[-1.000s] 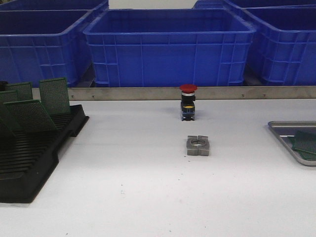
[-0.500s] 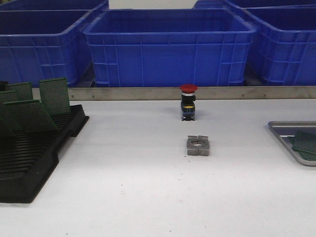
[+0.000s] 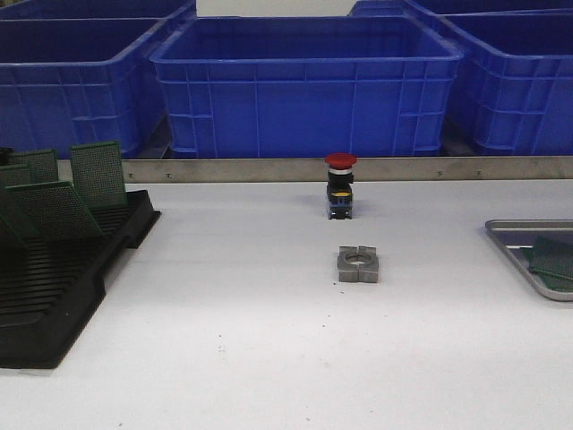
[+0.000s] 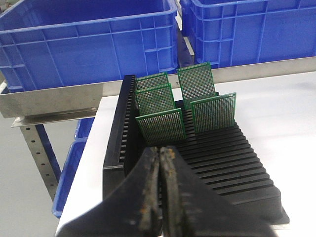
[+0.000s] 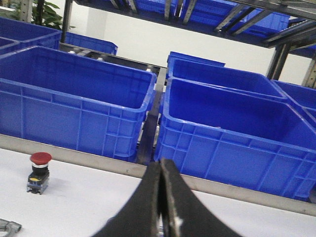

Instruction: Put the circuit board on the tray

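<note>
The grey metal tray (image 3: 528, 225) lies at the table's right edge, cut off by the frame. Green circuit boards rest overlapping on it. Several more green circuit boards (image 3: 97, 174) stand upright in the black slotted rack (image 3: 54, 300) at the left. Neither gripper shows in the front view. In the left wrist view, my left gripper (image 4: 160, 151) is shut with nothing in it, just short of the rack (image 4: 232, 158) and its nearest board (image 4: 161, 126). My right gripper (image 5: 161, 166) is shut and empty above the white table, facing the blue crates.
A red-capped push button (image 3: 340, 185) stands mid-table near the back, and a grey metal block with a hole (image 3: 359, 264) lies in front of it. Blue plastic crates (image 3: 304, 90) line the back behind a metal rail (image 3: 233, 169).
</note>
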`<act>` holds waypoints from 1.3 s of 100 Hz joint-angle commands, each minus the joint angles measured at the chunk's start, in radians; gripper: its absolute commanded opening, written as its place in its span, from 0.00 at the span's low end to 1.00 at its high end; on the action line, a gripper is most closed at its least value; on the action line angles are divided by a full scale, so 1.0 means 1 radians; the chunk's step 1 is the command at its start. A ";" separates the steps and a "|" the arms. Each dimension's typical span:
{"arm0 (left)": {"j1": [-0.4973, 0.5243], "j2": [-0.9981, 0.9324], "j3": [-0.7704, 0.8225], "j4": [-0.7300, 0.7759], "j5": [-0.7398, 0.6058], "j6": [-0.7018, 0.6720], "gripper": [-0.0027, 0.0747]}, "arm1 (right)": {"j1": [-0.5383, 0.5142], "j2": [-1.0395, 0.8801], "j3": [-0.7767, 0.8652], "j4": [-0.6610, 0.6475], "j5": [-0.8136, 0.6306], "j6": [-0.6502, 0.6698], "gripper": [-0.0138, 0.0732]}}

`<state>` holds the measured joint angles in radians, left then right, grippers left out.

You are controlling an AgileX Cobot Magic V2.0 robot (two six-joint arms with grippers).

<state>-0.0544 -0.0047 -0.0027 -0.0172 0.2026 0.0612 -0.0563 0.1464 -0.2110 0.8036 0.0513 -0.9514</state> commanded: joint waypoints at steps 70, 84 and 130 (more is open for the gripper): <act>0.001 -0.033 0.028 0.001 -0.074 -0.009 0.01 | -0.014 -0.177 0.242 -0.851 -0.014 0.915 0.09; 0.001 -0.033 0.028 0.001 -0.074 -0.009 0.01 | -0.014 -0.177 0.242 -0.858 -0.014 0.981 0.09; 0.001 -0.033 0.028 0.001 -0.074 -0.009 0.01 | -0.014 -0.176 0.240 -0.858 -0.014 0.990 0.09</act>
<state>-0.0544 -0.0047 -0.0027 -0.0172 0.2064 0.0612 -0.0638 -0.0085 0.0272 -0.0404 0.1146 0.0384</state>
